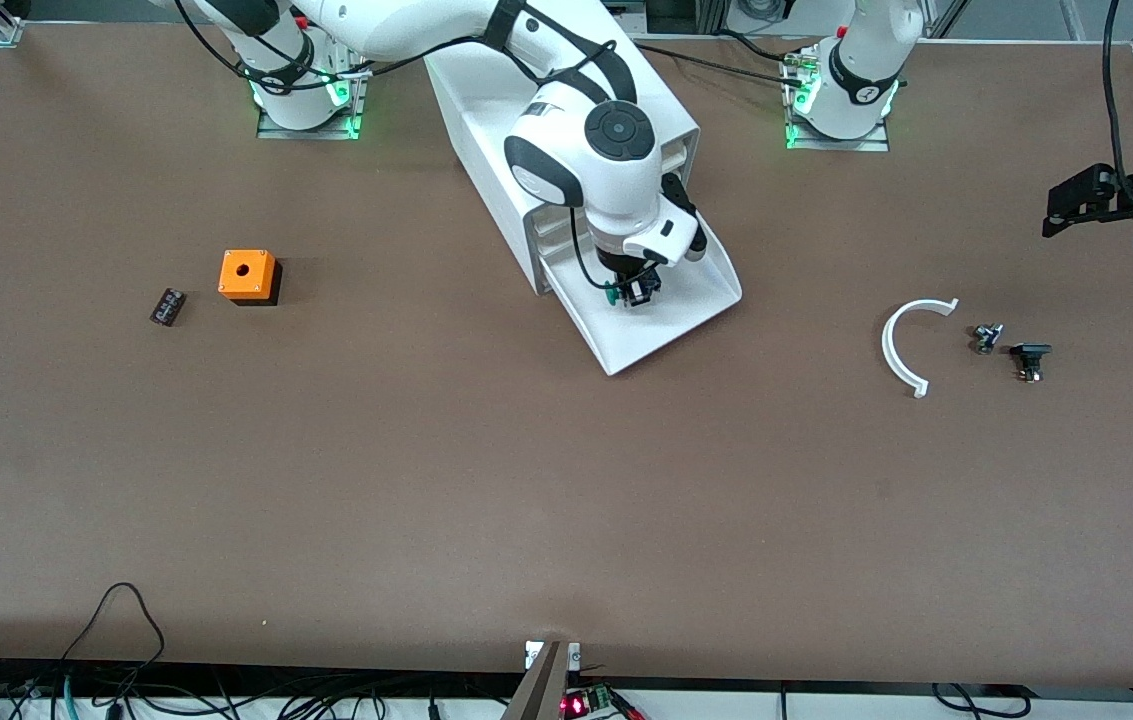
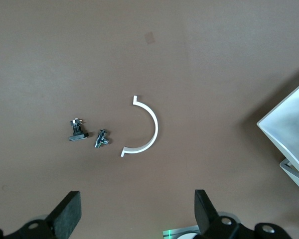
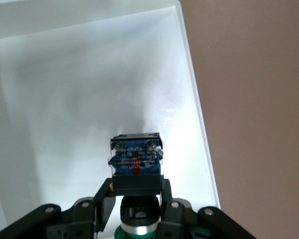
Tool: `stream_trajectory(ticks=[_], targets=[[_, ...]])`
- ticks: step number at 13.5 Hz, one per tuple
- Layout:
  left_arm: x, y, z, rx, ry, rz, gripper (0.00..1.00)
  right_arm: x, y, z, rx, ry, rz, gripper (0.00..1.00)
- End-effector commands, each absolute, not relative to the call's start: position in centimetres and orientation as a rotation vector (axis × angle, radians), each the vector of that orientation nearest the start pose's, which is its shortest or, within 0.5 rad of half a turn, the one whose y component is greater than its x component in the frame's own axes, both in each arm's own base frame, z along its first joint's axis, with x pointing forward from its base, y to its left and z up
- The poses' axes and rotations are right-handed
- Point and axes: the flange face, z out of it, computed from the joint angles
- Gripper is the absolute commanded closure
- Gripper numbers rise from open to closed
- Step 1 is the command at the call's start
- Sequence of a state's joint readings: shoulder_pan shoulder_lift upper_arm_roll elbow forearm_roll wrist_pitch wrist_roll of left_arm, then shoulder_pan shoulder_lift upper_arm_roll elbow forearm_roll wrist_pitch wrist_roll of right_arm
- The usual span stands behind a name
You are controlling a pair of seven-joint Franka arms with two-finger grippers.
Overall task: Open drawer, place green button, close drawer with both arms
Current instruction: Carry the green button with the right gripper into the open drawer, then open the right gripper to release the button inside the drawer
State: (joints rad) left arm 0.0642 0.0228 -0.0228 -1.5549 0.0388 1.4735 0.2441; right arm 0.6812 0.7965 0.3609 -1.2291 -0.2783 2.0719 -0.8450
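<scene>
The lowest drawer (image 1: 691,318) of the white cabinet (image 1: 486,130) is pulled out, a shallow white tray. My right gripper (image 1: 634,292) is over the tray, shut on the button (image 1: 625,294). In the right wrist view the fingers (image 3: 103,200) clamp the button (image 3: 135,162) at its neck, lying sideways, green cap to one side and dark block body to the other. My left gripper (image 1: 1076,200) waits open and empty at the left arm's end of the table; its fingers (image 2: 70,211) stand wide apart.
A white C-shaped strip (image 1: 901,345), a small metal part (image 1: 986,337) and a black-capped switch (image 1: 1029,358) lie toward the left arm's end. An orange cube with a hole (image 1: 247,275) and a small dark block (image 1: 167,306) lie toward the right arm's end.
</scene>
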Motion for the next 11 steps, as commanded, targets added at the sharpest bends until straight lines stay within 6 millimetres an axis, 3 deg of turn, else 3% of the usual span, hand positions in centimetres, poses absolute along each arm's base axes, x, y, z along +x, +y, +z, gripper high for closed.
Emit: stream_trajectory(ticks=[1,8,9,11], targets=[[54.9,3.6,60.7,-3.08,0.282,0.168,0.0,45.0,61.8,31.4,1.789,2.594,0.151,0.66],[56.1,4.5,58.9,-3.084,0.264,0.178,0.0,43.1,63.0,28.9,1.791,2.609,0.102,0.64],[56.2,4.5,58.7,-3.085,0.261,0.183,0.0,43.1,63.0,28.9,1.816,2.598,0.123,0.53],[56.3,4.7,58.5,-3.084,0.259,0.186,0.0,43.1,63.0,29.2,1.903,2.538,0.131,0.0]])
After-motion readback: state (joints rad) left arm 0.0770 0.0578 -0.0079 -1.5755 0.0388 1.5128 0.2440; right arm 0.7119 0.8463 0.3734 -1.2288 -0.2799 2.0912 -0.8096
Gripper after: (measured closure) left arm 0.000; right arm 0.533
